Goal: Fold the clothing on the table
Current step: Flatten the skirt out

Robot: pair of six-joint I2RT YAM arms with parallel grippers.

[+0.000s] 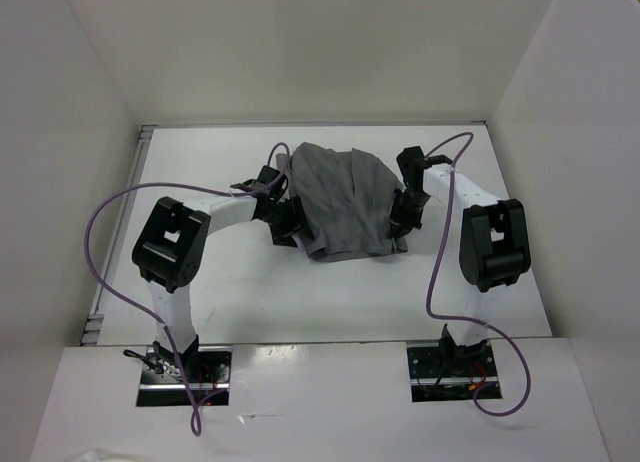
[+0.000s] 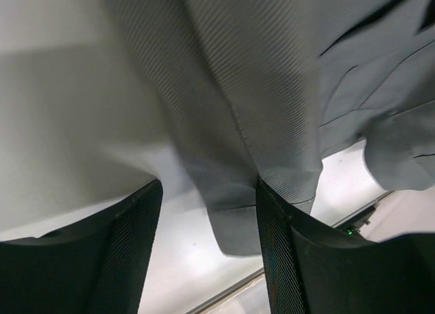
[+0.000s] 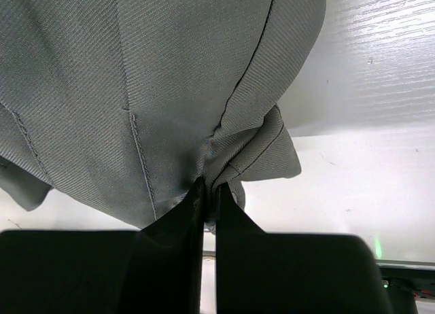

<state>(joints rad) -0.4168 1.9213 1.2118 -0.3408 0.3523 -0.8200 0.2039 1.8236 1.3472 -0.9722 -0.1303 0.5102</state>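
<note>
**Grey clothing bunched mid-tabletop; one side gripped, one side free**

The clothing (image 1: pixel 345 207), plain grey and creased, lies bunched just above the centre of the overhead frame, on the white tabletop (image 1: pixel 220 292). Its lower edge is turned up unevenly.

The right fingers (image 3: pixel 207 192) are at its right edge. They are clenched on a pinched fold of the fabric, seen at bottom centre of the right wrist view.

The left fingers (image 1: pixel 287 222) are at its left edge. They stand spread wide and released. A hem of cloth hangs between them, against one finger, not pinched.

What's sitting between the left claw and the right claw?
The bunched clothing spans from the left claw to the right claw, in the top view.
</note>
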